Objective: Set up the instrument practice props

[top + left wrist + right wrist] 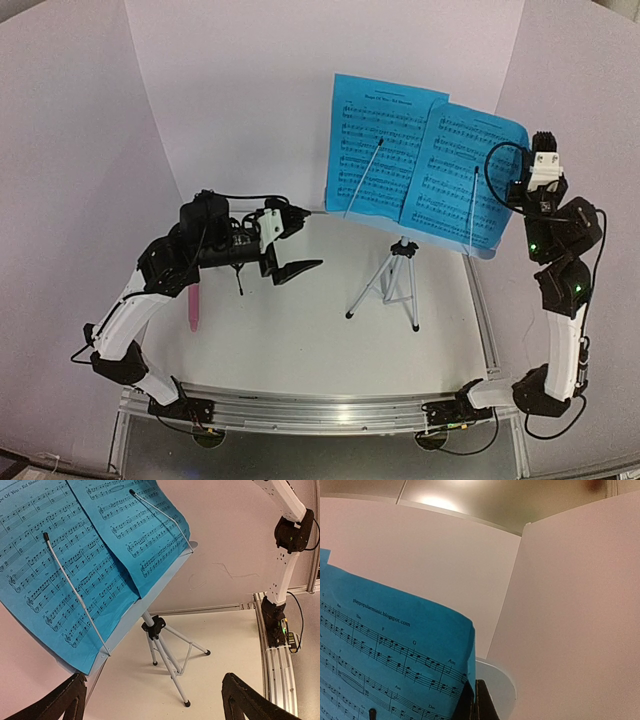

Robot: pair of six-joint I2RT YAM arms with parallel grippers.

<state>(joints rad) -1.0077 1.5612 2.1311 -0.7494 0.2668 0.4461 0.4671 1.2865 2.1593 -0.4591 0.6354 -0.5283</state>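
The white music stand (391,278) stands on its silver tripod legs right of centre, also seen in the left wrist view (161,639). Two blue sheet-music pages rest on it, the left page (381,148) and the right page (461,178), each under a thin silver retaining wire (365,178). My right gripper (517,192) is at the right page's outer edge, and its jaws (479,701) are shut on that blue page (395,645). My left gripper (298,241) hangs open and empty left of the stand (152,690). The pink microphone (192,306) lies on the table under my left arm.
White backdrop panels (230,90) close in the back and both sides. An aluminium rail (320,411) runs along the near edge and another (482,310) along the right. My right arm (286,555) rises at the right of the stand.
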